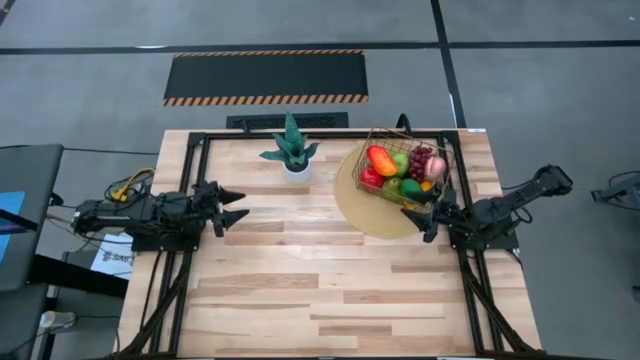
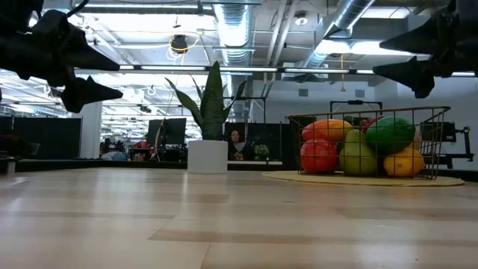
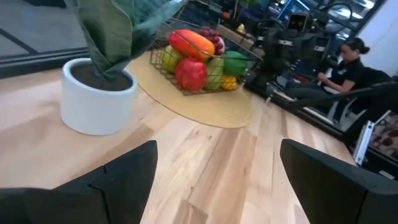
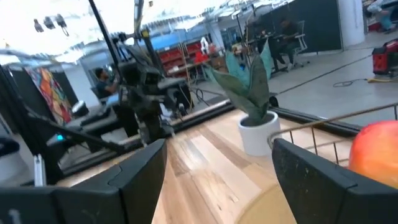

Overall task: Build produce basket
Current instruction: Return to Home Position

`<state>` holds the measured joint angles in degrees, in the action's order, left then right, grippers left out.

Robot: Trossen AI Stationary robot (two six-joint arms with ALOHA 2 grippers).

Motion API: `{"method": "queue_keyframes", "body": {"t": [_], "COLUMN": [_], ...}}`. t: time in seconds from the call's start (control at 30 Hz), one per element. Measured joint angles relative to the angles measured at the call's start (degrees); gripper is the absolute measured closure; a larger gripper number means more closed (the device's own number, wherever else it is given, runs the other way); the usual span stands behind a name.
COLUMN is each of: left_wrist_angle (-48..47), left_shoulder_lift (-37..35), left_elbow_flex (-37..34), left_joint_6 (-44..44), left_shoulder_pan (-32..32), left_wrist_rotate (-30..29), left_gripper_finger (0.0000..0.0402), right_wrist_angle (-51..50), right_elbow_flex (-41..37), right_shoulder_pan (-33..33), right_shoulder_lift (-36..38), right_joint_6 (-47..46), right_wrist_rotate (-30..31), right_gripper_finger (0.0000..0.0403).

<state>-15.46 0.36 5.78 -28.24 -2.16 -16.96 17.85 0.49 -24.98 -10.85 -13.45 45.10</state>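
Produce (image 1: 400,168) sits loaded in basket (image 2: 441,134), far right of bench. Left claw (image 1: 238,208) and right claw (image 1: 432,222) both spread, empty. Step judged: return home; next, park arms clear

potted plant (image 1: 292,155), round tan mat (image 1: 365,215), seated person (image 3: 345,65)
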Motion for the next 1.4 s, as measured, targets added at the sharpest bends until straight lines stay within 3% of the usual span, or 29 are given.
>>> {"method": "queue_keyframes", "body": {"t": [0.17,0.27,0.33,0.43,0.5,0.7,0.83,0.93,1.03,1.2,1.4], "left_wrist_angle": [0.0,0.0,0.0,-0.2,-0.2,-0.3,-0.4,-0.2,0.0,0.5,-0.6], "left_shoulder_lift": [0.0,0.0,0.0,0.0,0.0,0.0,0.0,-0.1,-0.1,-0.2,0.0], "left_elbow_flex": [0.0,0.0,0.0,0.0,0.0,0.0,0.0,0.0,0.0,-0.1,0.0], "left_joint_6": [-1.0,-2.7,-3.9,-3.1,-2.2,-3.6,-5.3,-4.6,-2.0,0.6,1.4], "left_shoulder_pan": [-1.0,-1.1,-1.1,-1.1,-1.1,-1.1,-1.1,-1.1,-1.1,-1.1,-1.1], "left_wrist_rotate": [0.1,0.2,0.8,3.0,4.9,9.1,10.6,10.5,11.4,12.2,8.8], "left_gripper_finger": [0.0074,0.0074,0.0074,0.0074,0.0074,0.0074,0.0074,0.0074,0.0074,0.0074,0.0074], "right_wrist_angle": [-4.4,-0.4,8.2,20.7,22.0,7.0,0.1,-6.8,-3.6,-7.9,-11.2], "right_elbow_flex": [0.0,0.0,0.0,0.0,0.0,0.0,2.4,4.1,1.1,-0.1,-0.1], "right_shoulder_pan": [-0.1,-0.1,0.1,1.0,2.1,7.2,10.8,12.7,13.2,13.0,13.1], "right_shoulder_lift": [0.0,0.0,0.1,0.9,1.7,4.9,10.8,10.7,10.2,10.2,10.5], "right_joint_6": [-3.4,-7.8,-6.4,2.3,4.1,-1.3,2.3,2.4,1.1,0.4,-5.1], "right_wrist_rotate": [0.0,-2.2,-8.1,-25.8,-30.4,-30.5,-35.6,-31.8,-31.5,-28.9,-27.7], "right_gripper_finger": [0.0092,0.0092,0.0092,0.0092,0.0092,0.0092,0.0092,0.0092,0.0092,0.0092,0.0092]}}
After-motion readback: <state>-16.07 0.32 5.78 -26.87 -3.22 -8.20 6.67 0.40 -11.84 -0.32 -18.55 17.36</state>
